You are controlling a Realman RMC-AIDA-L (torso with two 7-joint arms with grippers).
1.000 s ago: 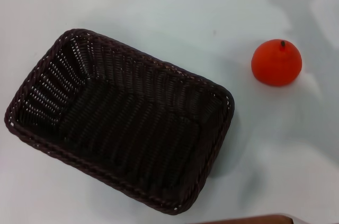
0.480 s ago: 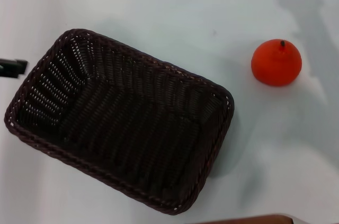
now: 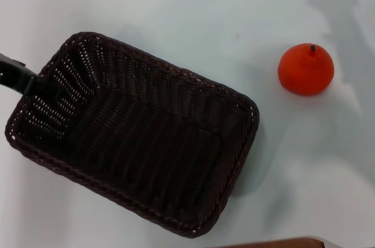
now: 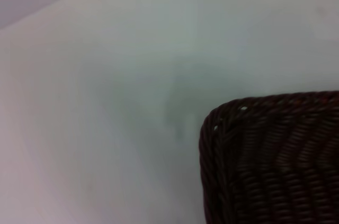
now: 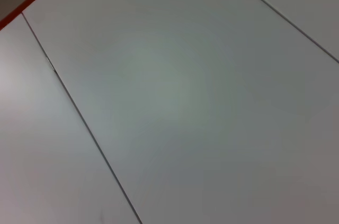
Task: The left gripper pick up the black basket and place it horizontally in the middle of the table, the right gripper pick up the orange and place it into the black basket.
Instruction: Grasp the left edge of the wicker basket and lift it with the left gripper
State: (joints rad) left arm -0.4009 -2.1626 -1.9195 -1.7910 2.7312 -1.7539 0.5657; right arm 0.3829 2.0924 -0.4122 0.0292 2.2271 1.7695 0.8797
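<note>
At the left edge of the surface, in the head view: the left end effector, a dark narrow tip reaching in over the braided rim at the left short end of the black basket. Touching or just above the rim — cannot tell which; spread or pressed together — cannot tell either.

Across the left and middle of the surface: the black basket, upright, open side up, nothing inside. Long axis on a diagonal, from the far left down toward the near edge at centre-right; left short end toward the left edge, right short end pointing at the near right corner. In the left wrist view, only one rim corner and a stretch of sloping weave, with bare white surface beside it.

Toward the right edge, well apart from the basket's right end: the orange, upright, dark stem up, flat side down.

Right end effector out of every view; right wrist view filled by white panels with thin seams.
</note>
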